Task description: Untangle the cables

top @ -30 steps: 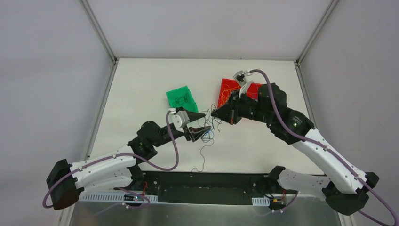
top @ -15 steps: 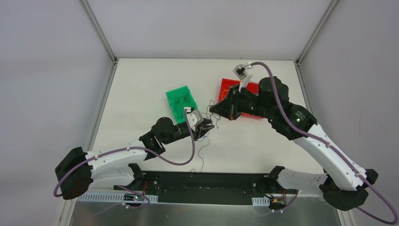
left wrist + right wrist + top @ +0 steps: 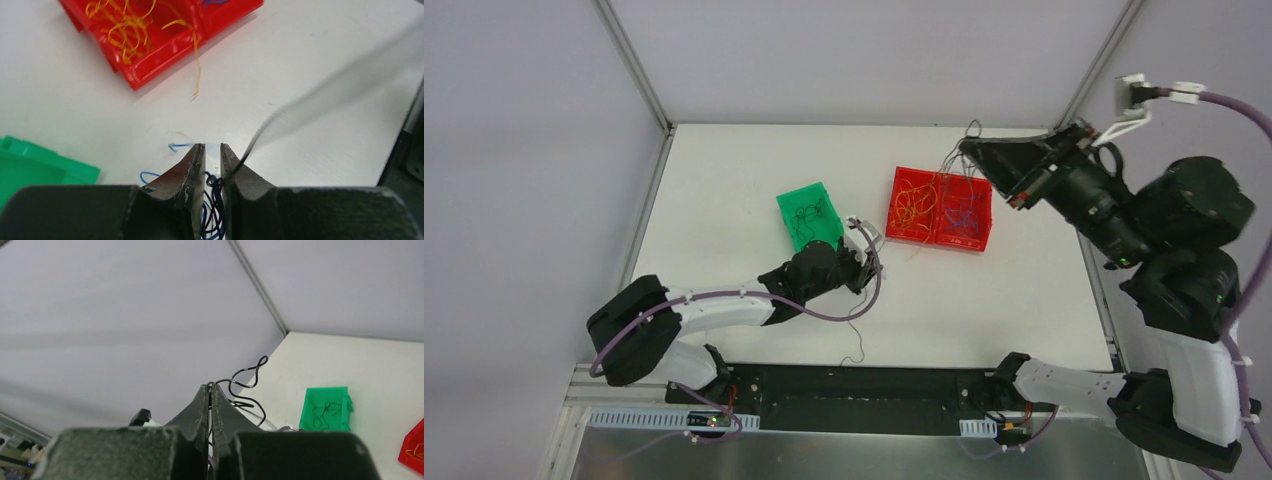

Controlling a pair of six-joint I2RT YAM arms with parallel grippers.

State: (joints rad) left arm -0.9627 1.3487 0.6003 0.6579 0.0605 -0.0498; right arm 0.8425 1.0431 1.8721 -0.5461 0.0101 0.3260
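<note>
The right gripper [image 3: 969,148] has swung up and far off to the right, away from the middle of the white tabletop [image 3: 724,180] where both grippers met 1 second ago. Its jaws are clenched tight on a thin black wire [image 3: 248,371], which curls off the fingertips. The left gripper [image 3: 212,147] has dropped low to the table, and its jaws, wide open before, are now drawn almost together. They pinch a small knot of blue and black hair-fine wires [image 3: 214,197] in the slit between them. A blurred black strand [image 3: 280,120] runs taut from the left jaws toward the raised arm, so 1 wire is probably being drawn out of the knot while the left arm anchors it.

Sorted wires already lie in 2 trays: orange-yellow strands [image 3: 911,200] and blue strands [image 3: 964,212] in the red plastic tray [image 3: 934,243], and black curls in the green plastic tray [image 3: 786,205]
</note>
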